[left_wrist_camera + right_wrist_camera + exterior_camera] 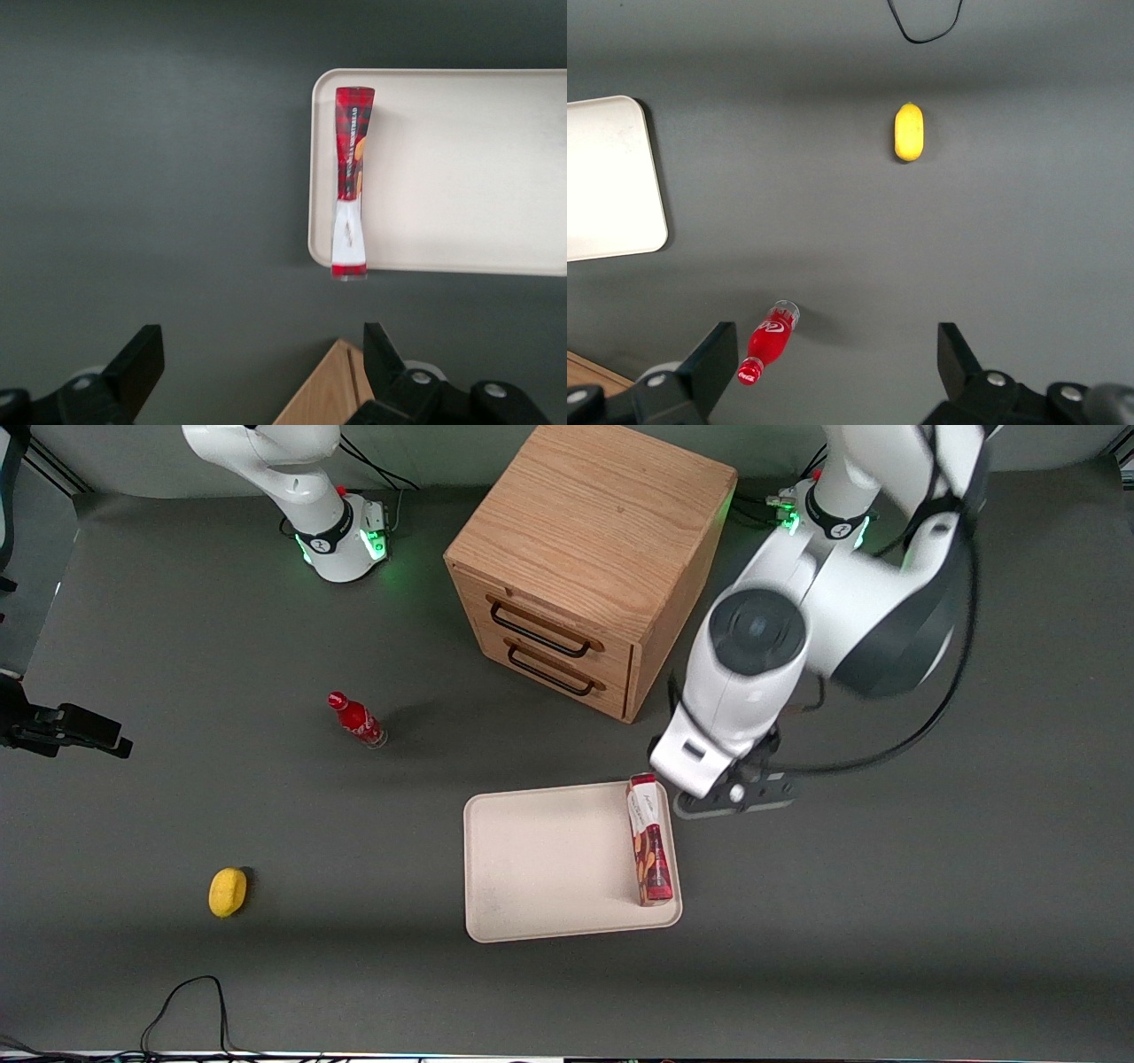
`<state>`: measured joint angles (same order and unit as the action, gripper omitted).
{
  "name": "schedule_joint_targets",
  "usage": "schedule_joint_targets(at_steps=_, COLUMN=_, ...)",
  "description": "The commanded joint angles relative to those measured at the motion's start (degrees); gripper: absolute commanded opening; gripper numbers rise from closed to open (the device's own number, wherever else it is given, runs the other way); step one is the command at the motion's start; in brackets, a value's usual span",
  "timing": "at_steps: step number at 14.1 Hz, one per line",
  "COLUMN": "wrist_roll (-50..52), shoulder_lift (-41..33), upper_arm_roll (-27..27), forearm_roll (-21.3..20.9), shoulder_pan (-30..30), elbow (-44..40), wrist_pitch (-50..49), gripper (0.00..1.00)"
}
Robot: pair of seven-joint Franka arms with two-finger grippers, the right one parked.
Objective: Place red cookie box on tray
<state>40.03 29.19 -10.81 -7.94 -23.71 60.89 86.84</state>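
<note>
The tray (549, 864) holds the red cookie box (648, 840), standing on a thin side along the tray's edge toward the working arm, one end at the rim nearest the wooden drawer cabinet (585, 558). The rest of the tray is bare. The end effector (257, 372), fingers spread and holding nothing, hovers above the tabletop (886, 912) beside the tray.

tray (461, 168) cut off by edge, gripper (257, 363) fingers partly out of view

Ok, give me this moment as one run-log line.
box: red cookie box on edge in tray, along rim | gripper: open, empty, above table beside tray | step: placed
</note>
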Motion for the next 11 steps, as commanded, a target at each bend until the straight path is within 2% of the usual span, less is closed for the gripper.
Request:
schedule_joint_targets(at_steps=1, wrist_roll=0.49, shoulder_lift=-6.5, upper_arm_roll=0.44, forearm_roll=1.09, shoulder_pan=1.37, elbow=2.92, wrist_pitch=-4.38, gripper=1.0)
schedule_joint_targets(at_steps=3, wrist_roll=-1.51, shoulder_lift=-9.66, upper_arm_roll=0.44, forearm_roll=1.09, shoulder_pan=4.61, elbow=4.75, wrist_pitch=-6.59, gripper=1.0)
schedule_joint_targets(at_steps=5, wrist_roll=-7.82, shoulder_lift=-14.83, upper_arm_roll=0.44, forearm_roll=1.87, shoulder_pan=9.44, elbow=10.88, wrist_pitch=-6.17, gripper=1.0)
schedule_joint_targets(at_steps=9, wrist_roll=-23.2, shoulder_lift=-23.28, upper_arm_roll=0.52, forearm_roll=6.18, shoulder_pan=22.7, elbow=21.62, wrist_pitch=-2.92, gripper=1.0)
schedule_joint_targets(at_steps=11, wrist_roll=-26.13, shoulder_lift=-25.4, upper_arm_roll=0.52, forearm_roll=6.62, shoulder_pan=26.33, elbow=26.02, wrist_pitch=0.59, gripper=1.0)
